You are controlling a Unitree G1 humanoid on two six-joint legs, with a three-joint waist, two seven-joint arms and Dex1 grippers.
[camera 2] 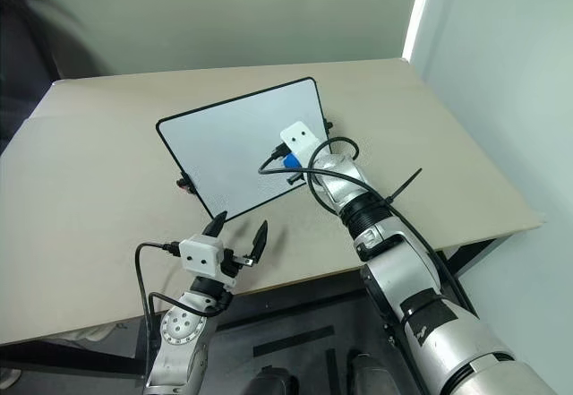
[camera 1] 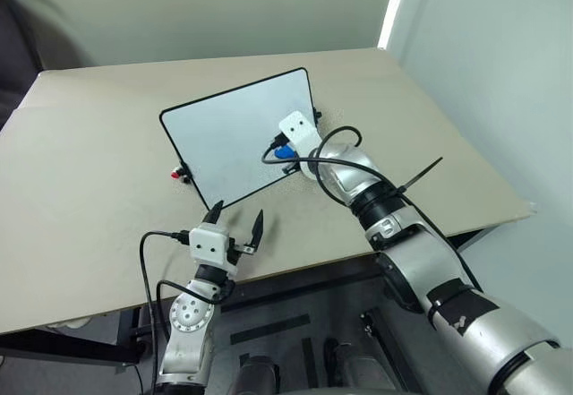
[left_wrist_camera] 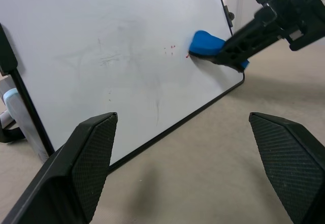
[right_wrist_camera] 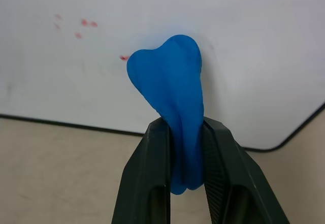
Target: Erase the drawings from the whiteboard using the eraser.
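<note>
The whiteboard [camera 1: 235, 135], white with a thin black frame, stands tilted on the beige table. My right gripper [right_wrist_camera: 184, 148] is shut on the blue eraser [right_wrist_camera: 172, 92], which it presses against the board near its right lower part [left_wrist_camera: 205, 43]. A few faint red specks of the drawings [right_wrist_camera: 81, 26] remain on the board just beside the eraser [left_wrist_camera: 170, 49]. My left gripper [camera 1: 237, 220] is open and holds nothing, hovering near the table's front edge below the board's lower corner.
A small red-tipped knob [camera 1: 176, 175] sits at the board's left edge. The beige table [camera 1: 89, 189] spreads wide to the left and behind the board. Its right edge [camera 1: 501, 189] lies beyond my right arm.
</note>
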